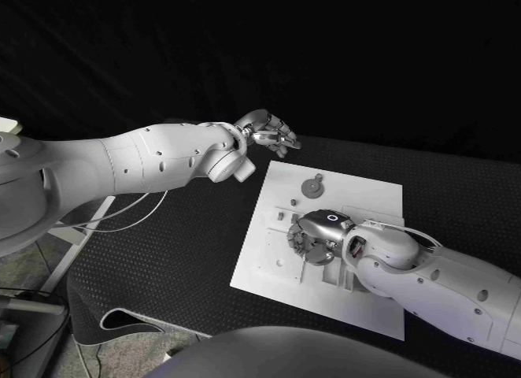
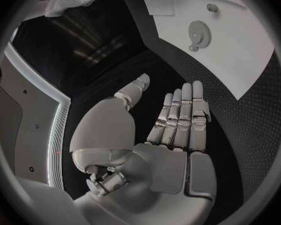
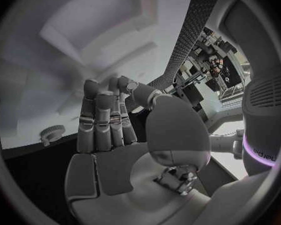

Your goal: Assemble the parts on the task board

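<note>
The white task board lies in the middle of the black table. A grey gear-shaped part sits near the board's far edge, and it also shows as the gear and as the gear. My right hand is low over the board's middle, palm toward the plate, fingers curled and close together. What lies under it is hidden. My left hand hovers past the board's far left corner, fingers stretched out and empty, apart from the board.
A black textured mat covers the table and ends at its left edge, where a white frame and thin cables stand. Small raised fittings dot the board's left side.
</note>
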Action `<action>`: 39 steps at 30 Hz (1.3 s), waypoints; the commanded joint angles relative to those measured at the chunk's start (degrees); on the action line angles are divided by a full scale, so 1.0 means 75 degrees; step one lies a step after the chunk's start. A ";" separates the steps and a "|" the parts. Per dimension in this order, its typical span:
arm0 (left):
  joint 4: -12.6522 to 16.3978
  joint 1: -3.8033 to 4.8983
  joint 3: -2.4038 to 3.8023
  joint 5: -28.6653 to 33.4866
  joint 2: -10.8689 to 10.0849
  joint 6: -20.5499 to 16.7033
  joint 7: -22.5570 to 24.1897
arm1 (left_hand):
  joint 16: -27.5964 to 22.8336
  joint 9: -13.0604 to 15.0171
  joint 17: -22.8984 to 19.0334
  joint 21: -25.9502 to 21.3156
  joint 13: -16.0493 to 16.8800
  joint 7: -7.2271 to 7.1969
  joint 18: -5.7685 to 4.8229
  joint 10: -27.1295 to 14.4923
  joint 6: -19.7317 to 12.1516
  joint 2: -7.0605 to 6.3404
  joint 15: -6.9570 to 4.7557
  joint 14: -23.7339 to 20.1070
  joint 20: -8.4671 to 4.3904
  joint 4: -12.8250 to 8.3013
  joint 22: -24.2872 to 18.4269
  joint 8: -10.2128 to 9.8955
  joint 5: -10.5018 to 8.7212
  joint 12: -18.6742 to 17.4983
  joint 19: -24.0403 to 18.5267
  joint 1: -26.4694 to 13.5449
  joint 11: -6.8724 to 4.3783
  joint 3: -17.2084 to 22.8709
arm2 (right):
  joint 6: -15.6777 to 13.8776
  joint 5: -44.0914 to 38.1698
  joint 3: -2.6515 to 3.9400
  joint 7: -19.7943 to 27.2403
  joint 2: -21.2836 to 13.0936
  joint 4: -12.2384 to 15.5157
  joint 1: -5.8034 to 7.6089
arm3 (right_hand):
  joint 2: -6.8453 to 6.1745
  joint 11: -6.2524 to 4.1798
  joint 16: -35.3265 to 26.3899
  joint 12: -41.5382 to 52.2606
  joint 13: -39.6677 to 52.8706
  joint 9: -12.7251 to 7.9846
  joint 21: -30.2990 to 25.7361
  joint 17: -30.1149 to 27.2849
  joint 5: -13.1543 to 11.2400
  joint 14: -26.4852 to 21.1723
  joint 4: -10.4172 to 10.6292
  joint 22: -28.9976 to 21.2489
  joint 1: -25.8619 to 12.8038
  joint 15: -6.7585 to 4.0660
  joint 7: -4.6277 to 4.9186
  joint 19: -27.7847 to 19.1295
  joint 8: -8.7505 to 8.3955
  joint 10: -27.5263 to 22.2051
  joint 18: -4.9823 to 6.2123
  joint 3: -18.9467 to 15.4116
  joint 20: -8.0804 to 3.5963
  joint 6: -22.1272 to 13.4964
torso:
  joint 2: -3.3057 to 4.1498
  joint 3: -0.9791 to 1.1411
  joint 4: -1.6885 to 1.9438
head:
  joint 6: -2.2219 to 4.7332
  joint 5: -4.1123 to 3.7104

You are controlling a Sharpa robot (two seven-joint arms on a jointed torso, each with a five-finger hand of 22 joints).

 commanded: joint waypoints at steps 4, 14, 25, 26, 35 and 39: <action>0.0009 0.0010 0.0004 -0.0030 -0.0002 0.0013 0.0059 | -0.0032 -0.0013 0.0009 0.0011 -0.0012 0.0168 0.0156 -0.0002 -0.0025 -0.0012 -0.0017 0.0061 -0.0027 0.0023 -0.0010 0.0041 -0.0029 0.0042 0.0050 0.0073 0.0001 -0.0029 | 0.0323 -0.0175 -0.0047 -0.0393 -0.0073 -0.0116 -0.0044 | -0.0029 -0.0020 0.0037 -0.0011 0.0093 -0.0027 0.0069 0.0021 0.0008 -0.0059 -0.0008 0.0167 -0.0103 0.0014 0.0042 -0.0041 -0.0130 -0.0060 -0.0070 -0.0321 -0.0081 -0.0081 | -0.0001 0.0002 -0.0001 | -0.0009 -0.0013; 0.0015 0.0010 0.0004 -0.0030 -0.0010 0.0010 0.0060 | -0.0035 -0.0013 0.0012 0.0011 -0.0015 0.0168 0.0156 -0.0002 -0.0025 -0.0012 -0.0017 0.0062 -0.0027 0.0022 -0.0011 0.0042 -0.0029 0.0043 0.0050 0.0077 0.0001 -0.0027 | 0.0361 -0.0185 -0.0047 -0.0422 -0.0084 -0.0109 -0.0044 | -0.0115 -0.0025 0.0022 -0.0011 0.0193 -0.0151 0.0094 0.0022 0.0009 -0.0106 -0.0005 0.0167 -0.0163 0.0010 0.0118 -0.0108 -0.0339 -0.0028 -0.0070 -0.0588 -0.0056 -0.0257 | 0.0001 0.0000 0.0000 | -0.0008 -0.0028; 0.0023 0.0009 0.0004 -0.0030 -0.0022 0.0012 0.0051 | -0.0039 -0.0014 0.0018 0.0011 -0.0020 0.0168 0.0156 -0.0003 -0.0026 -0.0012 -0.0017 0.0064 -0.0027 0.0021 -0.0013 0.0044 -0.0029 0.0046 0.0051 0.0083 0.0001 -0.0026 | 0.0190 -0.0241 -0.0046 -0.0559 -0.0150 -0.0053 -0.0042 | -0.0295 0.0007 0.0035 -0.0031 0.0322 -0.0391 0.0159 0.0033 0.0008 -0.0111 -0.0006 0.0170 -0.0166 0.0041 0.0206 -0.0146 -0.0683 -0.0011 -0.0072 -0.0831 -0.0052 -0.0597 | 0.0000 -0.0001 0.0002 | -0.0008 -0.0033; 0.0023 0.0009 0.0004 -0.0030 -0.0025 0.0009 0.0051 | -0.0040 -0.0015 0.0018 0.0012 -0.0021 0.0168 0.0156 -0.0003 -0.0026 -0.0012 -0.0017 0.0065 -0.0027 0.0021 -0.0013 0.0044 -0.0029 0.0046 0.0052 0.0084 0.0001 -0.0026 | 0.0193 -0.0253 -0.0046 -0.0573 -0.0169 -0.0046 -0.0041 | -0.0289 0.0002 0.0041 -0.0037 0.0341 -0.0423 0.0179 0.0038 0.0011 -0.0111 -0.0017 0.0173 -0.0186 0.0035 0.0195 -0.0145 -0.0725 -0.0011 -0.0070 -0.0936 -0.0060 -0.0641 | 0.0000 -0.0002 0.0000 | -0.0008 -0.0038; 0.0016 0.0009 0.0003 -0.0030 -0.0047 0.0006 0.0059 | -0.0042 -0.0015 0.0023 0.0013 -0.0025 0.0168 0.0156 -0.0003 -0.0026 -0.0012 -0.0018 0.0068 -0.0028 0.0019 -0.0014 0.0046 -0.0029 0.0048 0.0053 0.0090 0.0001 -0.0025 | 0.0007 -0.0464 -0.0043 -0.0692 -0.0361 0.0176 -0.0003 | -0.0254 0.0003 0.0047 -0.0060 0.0395 -0.0487 0.0201 0.0044 0.0011 -0.0119 -0.0014 0.0162 -0.0075 0.0036 0.0206 -0.0178 -0.0758 -0.0004 -0.0071 -0.1092 -0.0072 -0.0603 | -0.0001 0.0002 -0.0006 | 0.0003 -0.0060; 0.0009 0.0009 0.0003 -0.0030 -0.0058 0.0009 0.0061 | -0.0044 -0.0015 0.0025 0.0013 -0.0026 0.0167 0.0156 -0.0002 -0.0025 -0.0011 -0.0019 0.0069 -0.0028 0.0018 -0.0014 0.0048 -0.0029 0.0049 0.0054 0.0092 0.0001 -0.0024 | -0.0130 -0.0453 -0.0037 -0.0707 -0.0500 0.0399 0.0056 | -0.0266 -0.0006 0.0060 -0.0050 0.0426 -0.0510 0.0223 0.0049 0.0010 -0.0101 -0.0012 0.0162 -0.0041 0.0027 0.0199 -0.0163 -0.0763 0.0039 -0.0070 -0.1139 -0.0075 -0.0574 | -0.0006 0.0007 -0.0010 | 0.0015 -0.0062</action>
